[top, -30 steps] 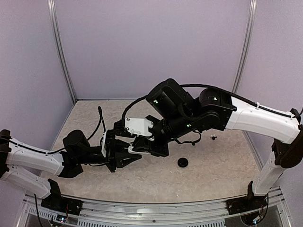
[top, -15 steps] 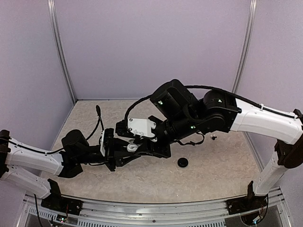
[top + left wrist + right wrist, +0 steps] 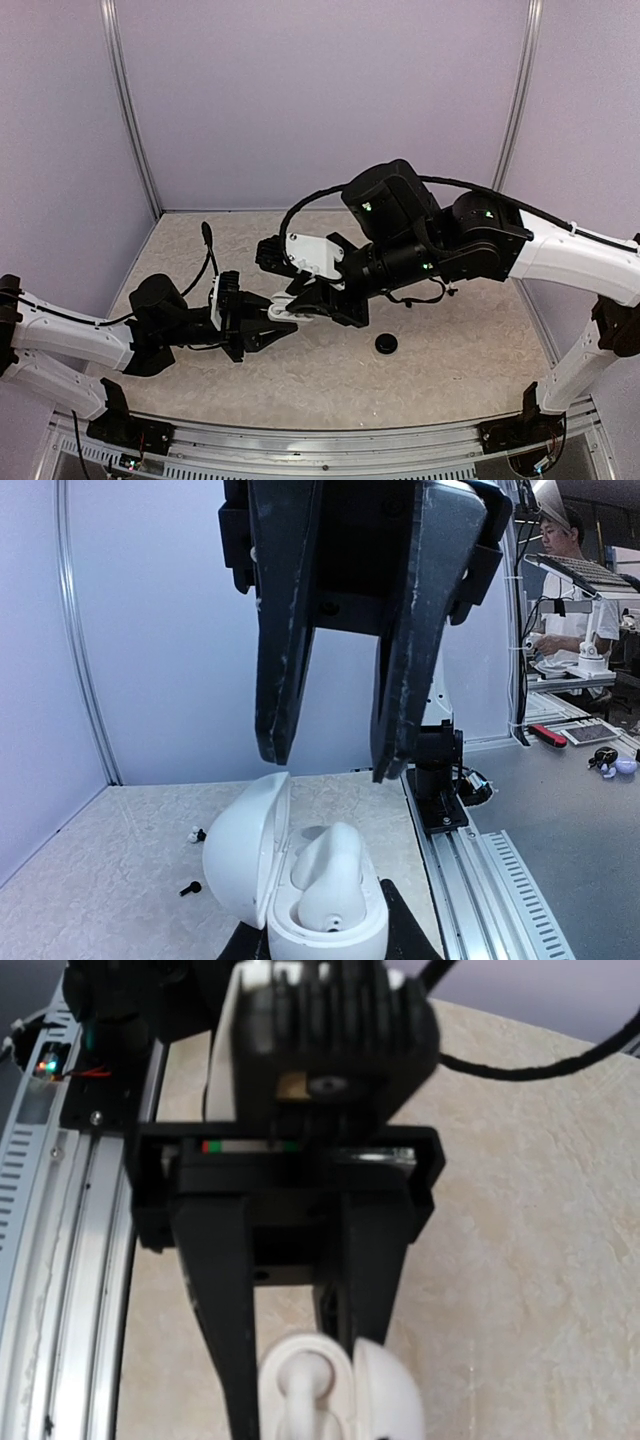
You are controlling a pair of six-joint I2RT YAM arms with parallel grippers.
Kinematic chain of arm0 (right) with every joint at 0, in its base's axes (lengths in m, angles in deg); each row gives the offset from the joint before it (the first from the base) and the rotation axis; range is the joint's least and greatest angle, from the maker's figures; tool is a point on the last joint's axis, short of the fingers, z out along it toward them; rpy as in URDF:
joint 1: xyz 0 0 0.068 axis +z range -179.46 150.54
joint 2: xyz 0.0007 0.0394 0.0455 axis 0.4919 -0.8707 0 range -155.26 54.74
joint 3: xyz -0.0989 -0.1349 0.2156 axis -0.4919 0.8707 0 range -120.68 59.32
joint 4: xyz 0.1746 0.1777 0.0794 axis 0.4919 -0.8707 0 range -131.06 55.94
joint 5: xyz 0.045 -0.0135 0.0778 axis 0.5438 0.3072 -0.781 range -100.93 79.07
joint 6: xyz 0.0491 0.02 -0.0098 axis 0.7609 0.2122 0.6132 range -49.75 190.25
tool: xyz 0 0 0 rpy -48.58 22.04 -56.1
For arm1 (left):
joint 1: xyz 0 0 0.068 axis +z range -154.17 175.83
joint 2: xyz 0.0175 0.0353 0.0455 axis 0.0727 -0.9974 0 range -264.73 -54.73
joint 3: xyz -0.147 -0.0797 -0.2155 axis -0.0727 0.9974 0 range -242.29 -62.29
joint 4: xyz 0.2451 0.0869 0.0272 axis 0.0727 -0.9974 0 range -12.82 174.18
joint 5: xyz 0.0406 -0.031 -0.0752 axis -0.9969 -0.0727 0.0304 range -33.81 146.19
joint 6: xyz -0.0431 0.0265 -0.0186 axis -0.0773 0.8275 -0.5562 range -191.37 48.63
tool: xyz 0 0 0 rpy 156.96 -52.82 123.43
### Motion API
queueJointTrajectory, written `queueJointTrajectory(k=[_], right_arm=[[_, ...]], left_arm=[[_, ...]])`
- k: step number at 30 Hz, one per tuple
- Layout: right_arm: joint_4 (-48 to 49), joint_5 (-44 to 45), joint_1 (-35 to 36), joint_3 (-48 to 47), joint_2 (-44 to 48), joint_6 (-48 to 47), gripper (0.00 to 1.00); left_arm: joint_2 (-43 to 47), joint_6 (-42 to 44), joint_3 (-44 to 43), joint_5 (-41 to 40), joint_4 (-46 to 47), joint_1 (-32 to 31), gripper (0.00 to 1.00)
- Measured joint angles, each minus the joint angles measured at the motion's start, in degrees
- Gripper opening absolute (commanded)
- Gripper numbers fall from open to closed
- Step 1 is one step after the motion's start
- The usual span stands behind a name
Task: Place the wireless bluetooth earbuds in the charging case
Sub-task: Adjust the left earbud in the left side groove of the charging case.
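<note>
My left gripper [image 3: 275,320] is shut on the charging case [image 3: 283,307], a glossy white oval. In the left wrist view the case [image 3: 330,930] stands open with its lid [image 3: 243,845] swung left. One white earbud [image 3: 330,870] sits in a socket. My right gripper [image 3: 330,765] hangs just above the case, open and empty. In the top view it [image 3: 302,302] is right over the case. The right wrist view looks down on the case [image 3: 385,1400] between the left gripper's black fingers [image 3: 215,1310]. A second tiny white piece with a dark part [image 3: 195,834] lies on the table beyond.
A black round disc [image 3: 386,343] lies on the table right of the grippers and is hidden behind the case in the left wrist view. The metal rail [image 3: 480,870] runs along the near table edge. Purple walls close in the back and sides.
My right arm has drawn up and to the right, lifting its gripper off the case. The left gripper has kept hold of the case and hardly moved.
</note>
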Motion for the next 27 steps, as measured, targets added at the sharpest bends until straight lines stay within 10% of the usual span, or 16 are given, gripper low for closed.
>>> queueJointTrajectory(k=[27], right_arm=[[1.05,-1.57,0.39,0.07,-0.79,-0.20,0.11]], left_arm=[[-0.02,-0.02,0.00,0.00,0.00,0.00,0.01]])
